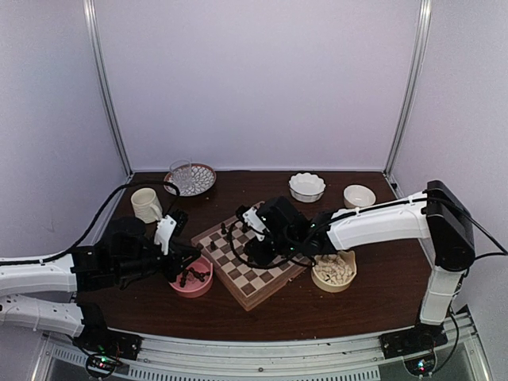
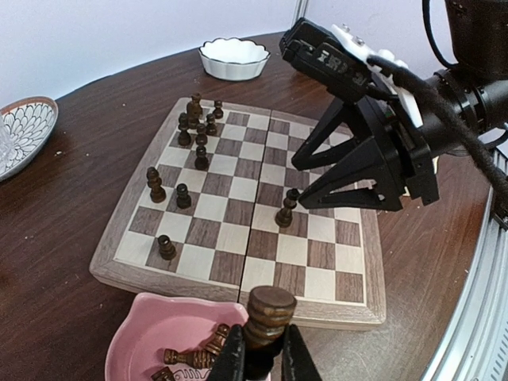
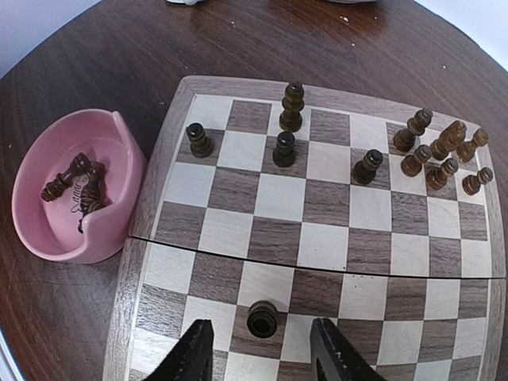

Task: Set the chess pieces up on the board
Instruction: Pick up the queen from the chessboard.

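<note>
Chessboard holds a dark piece standing free between the right gripper's parted jaws, while the left gripper pinches a second dark piece above the pink bowl, probably for placing next.

The right hand, fingers spread, straddles one upright dark chess piece on the board, just beside a pink bowl.
</note>
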Controlling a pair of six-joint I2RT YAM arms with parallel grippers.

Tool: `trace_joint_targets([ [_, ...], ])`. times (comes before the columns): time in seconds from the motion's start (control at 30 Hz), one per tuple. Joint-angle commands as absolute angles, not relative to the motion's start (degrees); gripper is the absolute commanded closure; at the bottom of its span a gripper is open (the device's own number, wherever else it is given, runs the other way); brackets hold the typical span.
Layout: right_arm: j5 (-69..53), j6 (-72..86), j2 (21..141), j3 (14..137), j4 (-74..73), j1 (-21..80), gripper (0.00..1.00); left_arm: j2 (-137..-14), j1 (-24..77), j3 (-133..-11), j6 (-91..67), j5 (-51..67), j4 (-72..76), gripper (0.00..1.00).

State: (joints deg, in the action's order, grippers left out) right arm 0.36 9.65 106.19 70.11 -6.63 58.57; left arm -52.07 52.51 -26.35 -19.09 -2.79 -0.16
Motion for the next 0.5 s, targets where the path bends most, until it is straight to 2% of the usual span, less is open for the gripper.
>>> trace_joint_targets([
  [0.0, 1.7, 10.0, 106.7, 72.7, -10.5, 58.4, 0.57, -52.8, 52.6, -27.5, -18.0, -3.1, 1.1, 1.0],
  [0.47, 1.2, 9.9, 109.4, 73.7, -10.4, 58.4, 0.66, -53.2, 52.6, -27.9, -18.0, -2.5, 0.7, 0.99],
])
